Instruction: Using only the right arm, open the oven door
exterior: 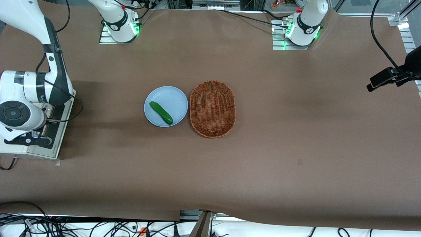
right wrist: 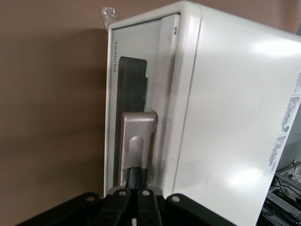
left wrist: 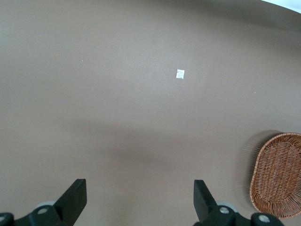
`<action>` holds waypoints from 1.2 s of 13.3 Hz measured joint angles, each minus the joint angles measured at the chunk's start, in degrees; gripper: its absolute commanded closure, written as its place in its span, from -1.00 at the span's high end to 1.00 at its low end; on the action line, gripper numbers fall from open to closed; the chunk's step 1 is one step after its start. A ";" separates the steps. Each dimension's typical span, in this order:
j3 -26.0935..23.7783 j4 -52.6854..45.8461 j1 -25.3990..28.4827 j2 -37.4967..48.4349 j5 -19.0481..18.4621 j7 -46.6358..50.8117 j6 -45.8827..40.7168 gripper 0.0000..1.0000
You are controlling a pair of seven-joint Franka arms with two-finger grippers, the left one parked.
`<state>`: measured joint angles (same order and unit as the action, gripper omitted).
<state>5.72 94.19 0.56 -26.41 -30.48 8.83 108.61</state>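
The white toaster oven (exterior: pixel 44 148) stands at the working arm's end of the table, mostly covered by the right arm (exterior: pixel 19 95). In the right wrist view the oven door (right wrist: pixel 134 70) shows its cream frame, dark glass window and silver bar handle (right wrist: pixel 136 136). The door lies close against the oven body (right wrist: pixel 235 117). My right gripper (right wrist: pixel 137 176) is at the handle. Its two black fingers are pressed together and their tips reach in under the silver bar, between handle and door. In the front view the gripper (exterior: pixel 31 141) sits over the oven's front edge.
A blue plate (exterior: pixel 171 95) with a green cucumber (exterior: pixel 160 112) sits mid-table, beside an empty wicker basket (exterior: pixel 212 108), which also shows in the left wrist view (left wrist: pixel 277 176). Both arm bases (exterior: pixel 120 24) stand at the table's back edge.
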 measured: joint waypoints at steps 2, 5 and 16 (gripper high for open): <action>-0.36 0.06 0.80 -0.15 0.03 0.88 -0.34 -1.00; -0.77 0.13 1.98 -0.55 0.92 1.84 -0.41 -1.00; -1.16 0.10 6.38 -4.11 4.12 2.22 3.62 -1.00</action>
<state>4.55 94.29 6.94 -30.51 -26.36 11.05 112.23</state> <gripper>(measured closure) 0.991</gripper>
